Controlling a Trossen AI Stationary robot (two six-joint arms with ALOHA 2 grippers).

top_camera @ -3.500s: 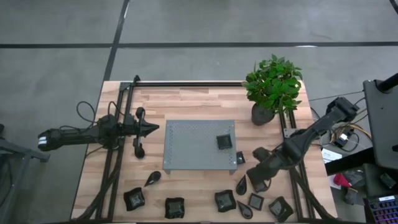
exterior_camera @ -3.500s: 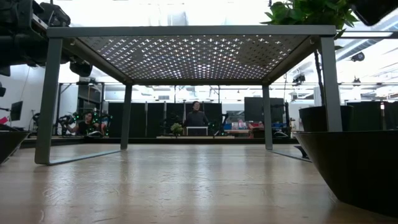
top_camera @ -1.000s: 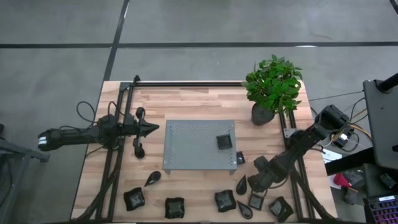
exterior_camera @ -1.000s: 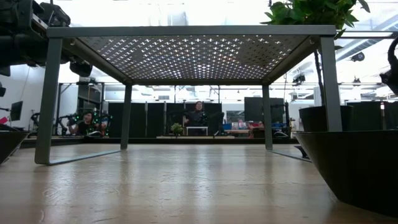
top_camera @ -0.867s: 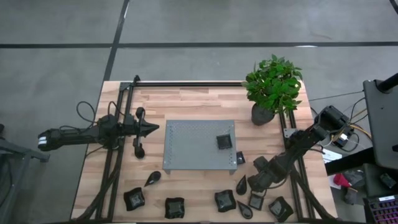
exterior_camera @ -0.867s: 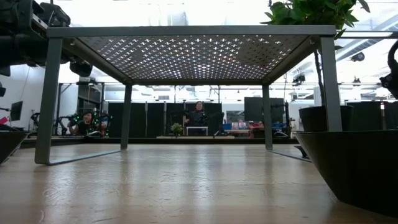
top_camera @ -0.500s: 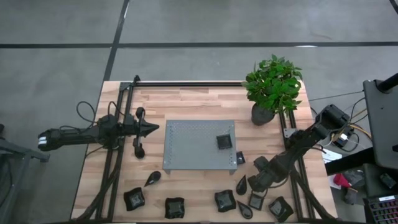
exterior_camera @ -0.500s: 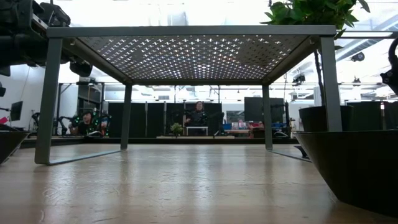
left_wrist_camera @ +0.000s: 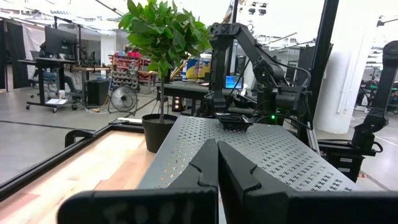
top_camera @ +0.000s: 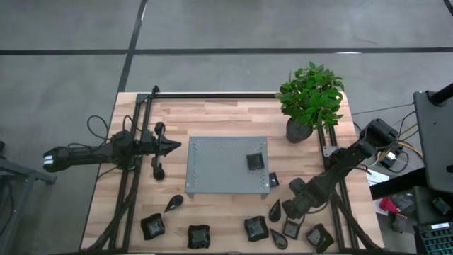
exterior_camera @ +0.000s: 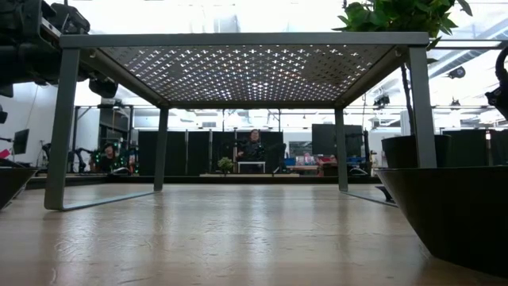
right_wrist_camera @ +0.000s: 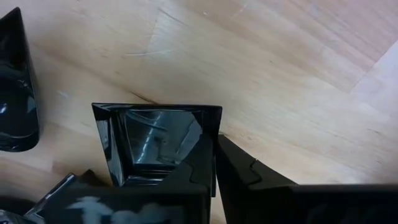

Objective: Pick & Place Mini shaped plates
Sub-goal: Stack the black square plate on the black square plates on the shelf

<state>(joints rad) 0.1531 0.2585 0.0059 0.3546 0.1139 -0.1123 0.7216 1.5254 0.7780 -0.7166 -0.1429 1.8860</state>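
So far one mini plate [top_camera: 255,161] sits on the grey tray [top_camera: 212,170], while the right claw [top_camera: 291,210], pressed together on a square plate [right_wrist_camera: 152,143] at lower right, leaves many on the desk [top_camera: 212,113].

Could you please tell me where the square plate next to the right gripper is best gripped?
Take the square plate by one raised side wall, coming straight down from above with the wall between the jaws. It sits upright, with thin sloping walls and an open top. The right gripper is at its rim.
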